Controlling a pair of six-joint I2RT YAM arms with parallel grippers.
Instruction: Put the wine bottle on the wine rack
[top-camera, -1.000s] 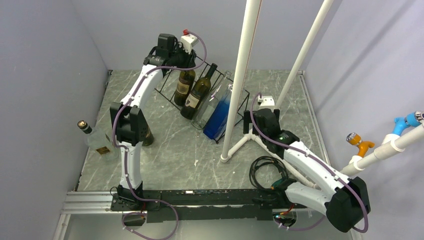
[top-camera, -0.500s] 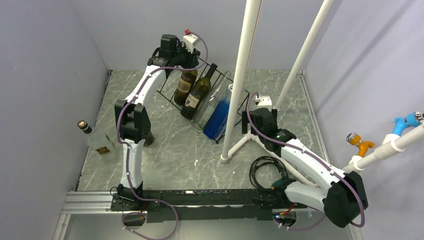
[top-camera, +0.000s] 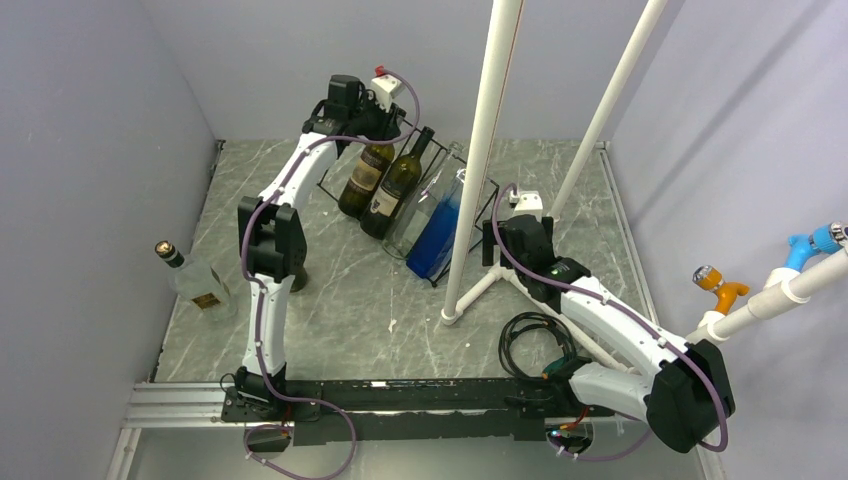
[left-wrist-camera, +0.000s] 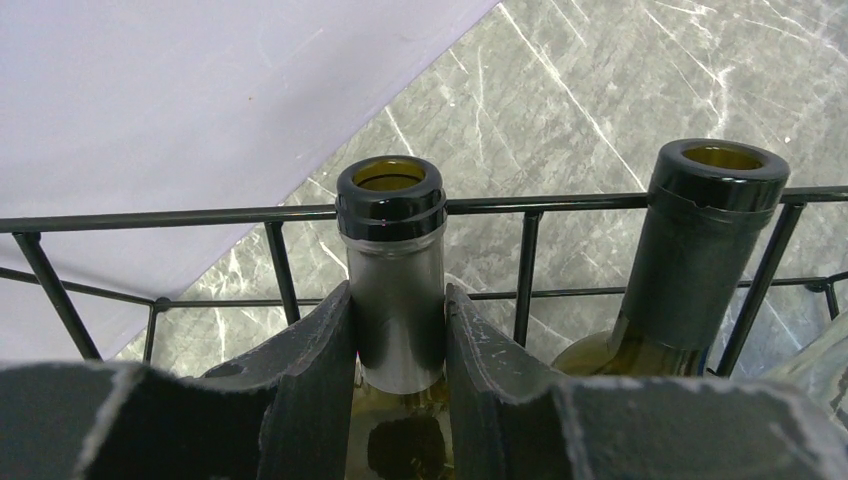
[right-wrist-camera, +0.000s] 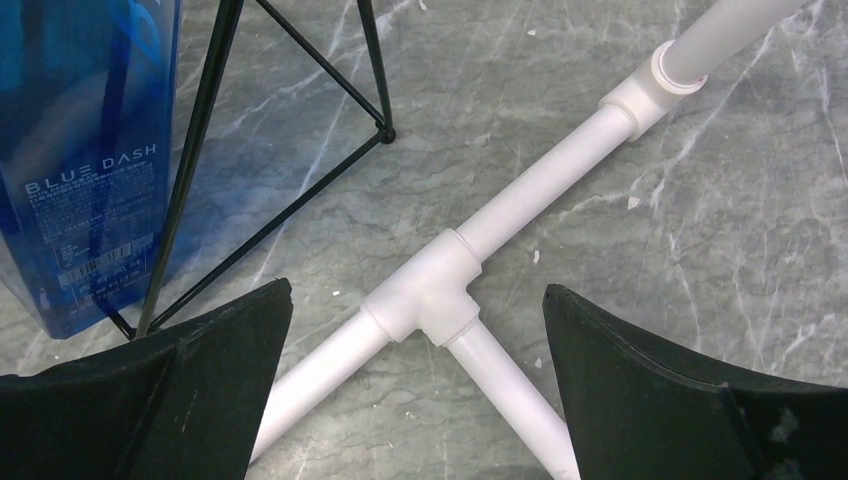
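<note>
My left gripper (left-wrist-camera: 398, 330) is shut on the silver-foiled neck of a green wine bottle (left-wrist-camera: 392, 250). The bottle leans in the leftmost slot of the black wire wine rack (left-wrist-camera: 200, 216), its open mouth level with the rack's top bar. From above, the left gripper (top-camera: 372, 128) sits at the rack's (top-camera: 322, 186) back left corner, over the slanted wine bottle (top-camera: 360, 175). My right gripper (right-wrist-camera: 417, 288) stands open with nothing in it, low over a white pipe joint (right-wrist-camera: 430, 290) just right of the rack; in the top view this right gripper (top-camera: 497, 242) shows beside the rack's end.
On the rack lie a second dark bottle (top-camera: 398, 185), a clear one (top-camera: 422, 205) and a blue one (top-camera: 440, 225). A clear bottle with a dark cap (top-camera: 195, 285) stands at the table's left edge. White pipe poles (top-camera: 480, 160) rise mid-table, near a black cable coil (top-camera: 535, 340).
The left arm has moved slightly down and right with the bottle, which now leans on the rack. The right arm has shifted slightly.
</note>
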